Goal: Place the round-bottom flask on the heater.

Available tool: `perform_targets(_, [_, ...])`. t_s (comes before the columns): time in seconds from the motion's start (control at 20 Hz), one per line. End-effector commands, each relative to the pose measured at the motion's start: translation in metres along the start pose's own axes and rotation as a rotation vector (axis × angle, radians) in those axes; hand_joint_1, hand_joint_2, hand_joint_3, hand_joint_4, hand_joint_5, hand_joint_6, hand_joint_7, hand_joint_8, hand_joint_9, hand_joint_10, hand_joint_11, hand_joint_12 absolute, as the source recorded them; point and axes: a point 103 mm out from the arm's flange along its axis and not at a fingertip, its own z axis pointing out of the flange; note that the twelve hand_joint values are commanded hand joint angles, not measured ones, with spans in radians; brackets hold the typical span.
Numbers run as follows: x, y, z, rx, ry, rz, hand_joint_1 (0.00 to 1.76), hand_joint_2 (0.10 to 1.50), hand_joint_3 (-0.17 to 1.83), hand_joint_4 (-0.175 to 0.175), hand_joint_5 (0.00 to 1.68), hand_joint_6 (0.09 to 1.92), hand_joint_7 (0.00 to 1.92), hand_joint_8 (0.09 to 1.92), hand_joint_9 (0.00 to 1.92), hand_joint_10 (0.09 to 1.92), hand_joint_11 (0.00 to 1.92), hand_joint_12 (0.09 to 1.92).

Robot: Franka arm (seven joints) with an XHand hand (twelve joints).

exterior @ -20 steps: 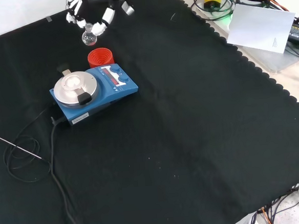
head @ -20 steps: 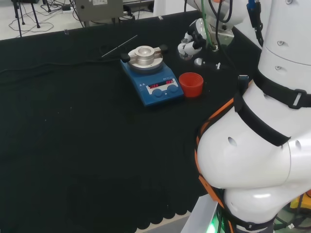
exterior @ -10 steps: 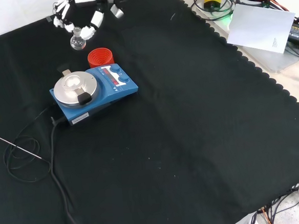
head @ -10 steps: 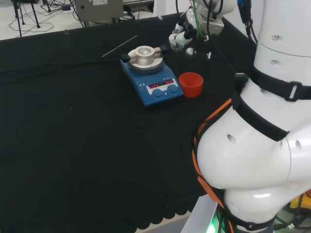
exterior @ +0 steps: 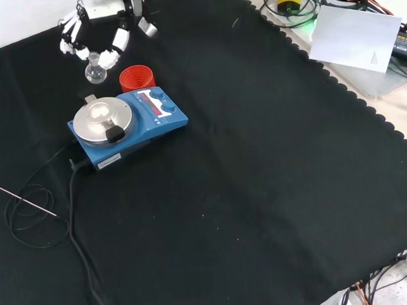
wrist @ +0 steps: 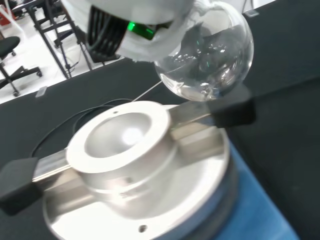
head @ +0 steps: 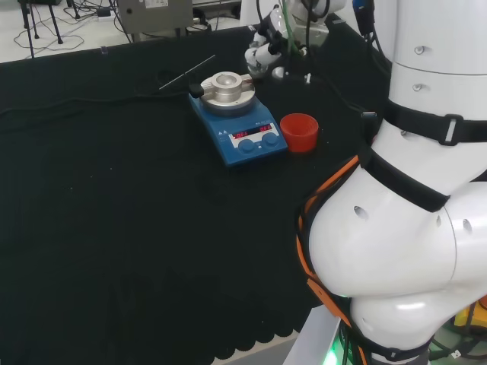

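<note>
flask (exterior: 94, 71) in robot hand (exterior: 90, 31) above-behind heater (exterior: 124, 123) in front view, cup (exterior: 137, 78) beside

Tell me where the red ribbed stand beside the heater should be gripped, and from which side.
Grip the red ribbed stand by its rim, from above: it sits upright with its wide mouth up. The blue heater stands close beside it, so a sideways approach looks cramped. The hand already holds the round-bottom flask.

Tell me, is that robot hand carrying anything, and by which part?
Yes: the hand holds a small clear glass round-bottom flask by its neck, the bulb hanging below the fingers.
</note>
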Motion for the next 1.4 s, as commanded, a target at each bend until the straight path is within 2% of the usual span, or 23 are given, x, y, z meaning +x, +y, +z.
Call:
perform_targets(0.05, [0.024, 0.007, 0.01, 0.028, 0.004, -0.037, 1.12, 0.67, 0.81, 0.028, 1.1, 1.04, 0.58, 0.61, 0.78, 0.56, 0.39, 1.3])
perform_targets(0.65, [0.044, 0.022, 0.02, 0.052, -0.002, -0.08, 1.12, 0.66, 0.82, 0.024, 1.1, 1.04, 0.58, 0.61, 0.78, 0.56, 0.39, 1.3])
perform_targets(1.4, [0.05, 0.028, 0.032, 0.079, -0.017, -0.089, 1.12, 0.66, 0.83, 0.021, 1.11, 1.05, 0.58, 0.61, 0.78, 0.56, 0.4, 1.3])
